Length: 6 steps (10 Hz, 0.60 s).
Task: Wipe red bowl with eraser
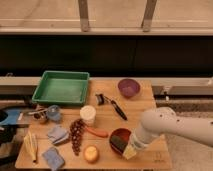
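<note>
The red bowl (119, 138) sits near the front edge of the wooden table (145, 107), right of centre. The white arm comes in from the right and ends over the bowl's right side. My gripper (131, 145) is at that end, holding the eraser (122, 145), whose black face lies inside the bowl and whose pale yellowish body sticks out toward the front right. The gripper's fingers are hidden under the arm's wrist.
A purple bowl (128, 87) stands at the back right. A green tray (62, 87) is at the back left. A white cup (88, 114), grapes (76, 134), a carrot (96, 132), an orange fruit (91, 153), black utensils (113, 105) and blue-grey cloths (58, 134) fill the middle and left.
</note>
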{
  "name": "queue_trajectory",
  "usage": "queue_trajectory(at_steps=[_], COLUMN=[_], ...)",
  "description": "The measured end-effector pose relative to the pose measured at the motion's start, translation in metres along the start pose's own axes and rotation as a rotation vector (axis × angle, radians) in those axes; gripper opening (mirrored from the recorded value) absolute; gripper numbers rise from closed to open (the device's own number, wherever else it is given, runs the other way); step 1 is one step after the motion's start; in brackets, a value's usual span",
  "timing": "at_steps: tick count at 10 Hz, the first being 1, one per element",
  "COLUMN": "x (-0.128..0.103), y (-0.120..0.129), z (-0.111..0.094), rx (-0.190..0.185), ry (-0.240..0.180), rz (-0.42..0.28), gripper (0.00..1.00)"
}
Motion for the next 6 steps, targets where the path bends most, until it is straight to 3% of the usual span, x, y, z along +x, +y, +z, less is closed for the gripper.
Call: queue_trajectory(at_steps=[2, 6], x=[0.01, 0.016], y=[-0.004, -0.03], z=[-0.002, -0.021], rx=[0.012, 0.072], ry=[0.005, 0.019], rz=[0.034, 0.073], gripper=[0.0, 0.0])
